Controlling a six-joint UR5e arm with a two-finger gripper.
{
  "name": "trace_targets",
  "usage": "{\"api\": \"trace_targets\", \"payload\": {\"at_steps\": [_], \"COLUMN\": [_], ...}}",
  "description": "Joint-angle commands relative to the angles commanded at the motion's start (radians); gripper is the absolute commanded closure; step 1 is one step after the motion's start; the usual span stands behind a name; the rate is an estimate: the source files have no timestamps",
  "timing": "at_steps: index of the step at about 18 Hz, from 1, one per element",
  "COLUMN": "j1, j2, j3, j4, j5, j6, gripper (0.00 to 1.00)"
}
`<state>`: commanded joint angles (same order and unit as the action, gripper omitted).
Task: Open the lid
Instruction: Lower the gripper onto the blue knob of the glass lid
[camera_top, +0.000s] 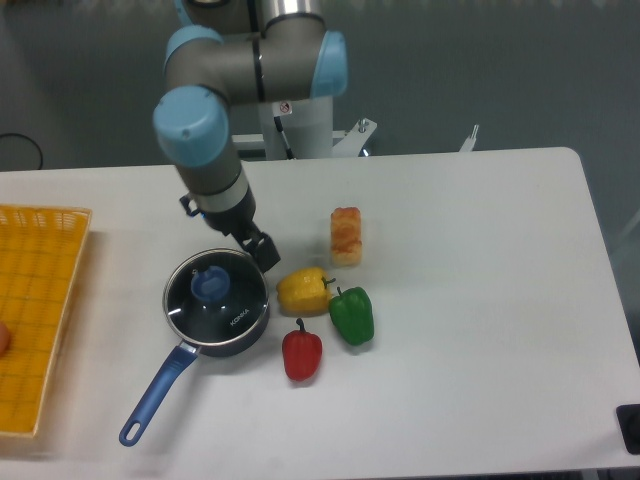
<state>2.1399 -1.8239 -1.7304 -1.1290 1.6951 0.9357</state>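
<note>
The pincer (262, 250) hangs low at the upper right edge of the saucepan (215, 305), just beside the rim; its fingers are hidden under the dark wrist block, so I cannot tell whether they are spread or closed, and nothing appears to be held. The lid (218, 298), clear glass with a thin metal rim, sits flat and closed on the dark blue saucepan, its blue knob (210, 285) near the centre and untouched. The pan's long blue handle (155, 392) runs down to the left across the white tabletop (480, 300). To the right of the pan lie a yellow bell pepper (304, 291), a green bell pepper (352, 315) and a red bell pepper (302, 354), with a piece of bread-like toy food (346, 236) standing a little beyond them. A yellow basket (40, 310) rests at the left edge. The task looks to be at the approach stage: the lid is not yet gripped. The next move likely calls for shifting the pincer left over the knob, lowering with fingers spread around it, closing, and lifting straight up.
</note>
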Motion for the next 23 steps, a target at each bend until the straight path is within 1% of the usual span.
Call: {"api": "trace_targets", "payload": {"at_steps": [2,7,10,12,16,23], "j1": [-0.026,-0.049,-0.063,-0.064,-0.064,-0.057], "j2": [-0.005,-0.005,-0.018,-0.026,-0.040,-0.049], "j3": [0.002,0.003,0.003,0.003,0.005,0.020], "j4": [0.000,0.002,0.009,0.031,0.048,0.049], "j5": [0.002,-0.005,-0.009,-0.023,-0.046,-0.046], "j6": [0.000,0.032,0.029,0.028,0.029,0.055], "gripper": [0.00,0.00,0.00,0.00,0.00,0.00]}}
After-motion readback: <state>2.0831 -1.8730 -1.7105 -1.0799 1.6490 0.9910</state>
